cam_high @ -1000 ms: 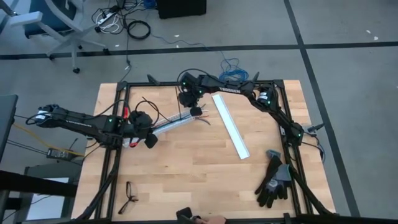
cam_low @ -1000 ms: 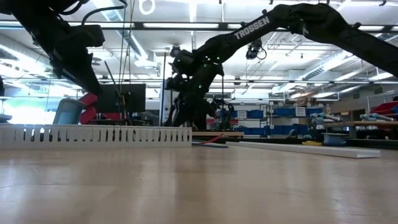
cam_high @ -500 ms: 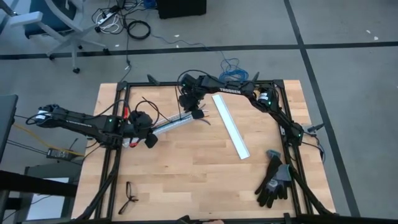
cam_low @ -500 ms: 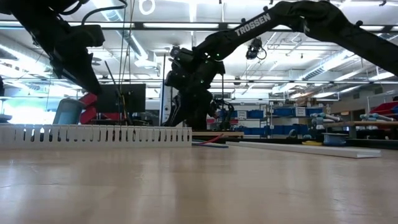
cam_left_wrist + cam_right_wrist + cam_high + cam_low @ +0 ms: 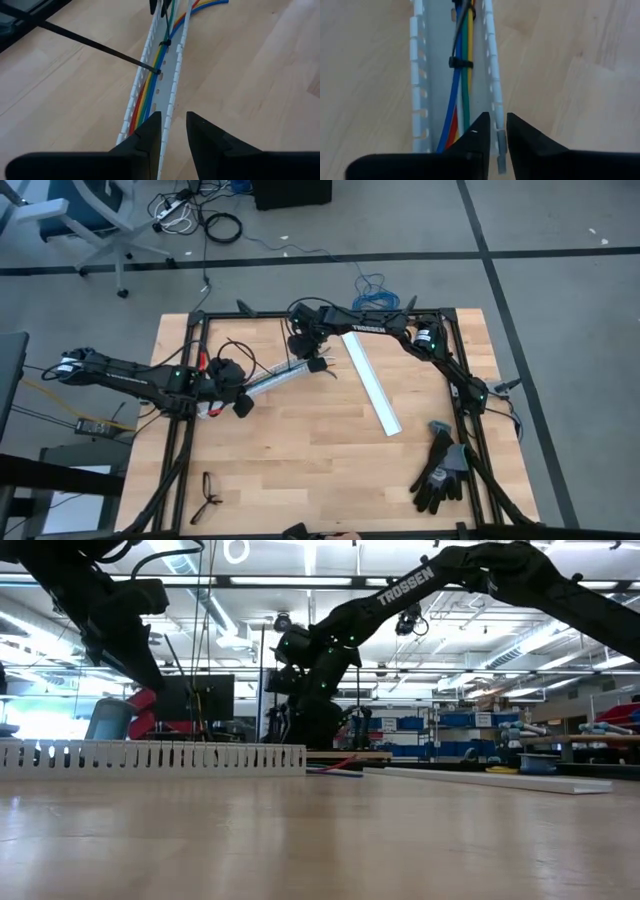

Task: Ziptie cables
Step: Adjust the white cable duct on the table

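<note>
The cables [image 5: 148, 95], red, yellow, green and blue wires, lie inside a long white slotted channel [image 5: 280, 378] on the table. A black ziptie [image 5: 461, 63] is looped round them, and a long black strip [image 5: 90, 42] sticks out of the channel at a slant. My left gripper [image 5: 240, 406] is above the channel's left end, part open. At the channel's other end, toward the far side, my right gripper [image 5: 316, 364] is closing on a side wall. The wires' loose ends [image 5: 335, 768] spill out there. My left gripper [image 5: 173, 116] holds nothing between its two fingers, near the channel's left end. It comes slanting down from the table's left, along the channel. The channel lies flat on the table. My right gripper [image 5: 498, 116] has one slotted side wall [image 5: 496, 107] between its two fingers, at the channel's other end. It comes slanting down from the far side, along the channel. The channel rests on the table.
A second white strip [image 5: 370, 380] lies to the right of the channel. Black gloves [image 5: 440, 470] lie near the right front corner and a pair of glasses [image 5: 208, 495] near the left front. Dark frame rails [image 5: 180, 450] border the table.
A person's hand at the table's near edge has drawn back almost out of the high view.
</note>
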Controlling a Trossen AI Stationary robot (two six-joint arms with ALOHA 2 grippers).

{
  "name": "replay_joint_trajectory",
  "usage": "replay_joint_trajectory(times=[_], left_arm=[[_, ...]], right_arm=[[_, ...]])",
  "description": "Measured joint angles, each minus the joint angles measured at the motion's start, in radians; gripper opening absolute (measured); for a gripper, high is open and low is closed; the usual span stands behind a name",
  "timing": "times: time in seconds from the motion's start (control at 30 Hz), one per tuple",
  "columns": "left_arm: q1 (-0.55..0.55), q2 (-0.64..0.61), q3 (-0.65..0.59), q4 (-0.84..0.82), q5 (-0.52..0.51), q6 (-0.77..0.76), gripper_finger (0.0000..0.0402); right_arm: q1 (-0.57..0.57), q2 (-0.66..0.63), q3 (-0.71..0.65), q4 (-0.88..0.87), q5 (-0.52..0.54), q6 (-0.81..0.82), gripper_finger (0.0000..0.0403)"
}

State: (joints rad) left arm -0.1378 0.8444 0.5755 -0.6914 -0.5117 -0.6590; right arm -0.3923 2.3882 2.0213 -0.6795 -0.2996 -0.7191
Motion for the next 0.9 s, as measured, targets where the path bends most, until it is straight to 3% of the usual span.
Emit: replay_joint_trajectory(times=[0.17,0.57,0.7,0.9], left_arm=[[0.0,0.0,0.0,0.008,-0.017,0.0,0.0098],[0.072,0.0,-0.118,0.069,0.008,0.003,0.0099],[0.095,0.0,-0.133,0.128,0.015,0.102,0.0099],[0.14,0.0,-0.133,0.189,0.019,0.236,0.0099]], right_arm=[[0.0,0.0,0.0,0.002,0.0,-0.022,0.0008],[0.009,-0.016,0.001,-0.03,-0.008,0.186,0.0002],[0.012,-0.02,-0.008,-0.142,0.024,0.257,0.0001],[-0.003,-0.051,-0.078,-0.147,0.033,0.336,0.0001]])
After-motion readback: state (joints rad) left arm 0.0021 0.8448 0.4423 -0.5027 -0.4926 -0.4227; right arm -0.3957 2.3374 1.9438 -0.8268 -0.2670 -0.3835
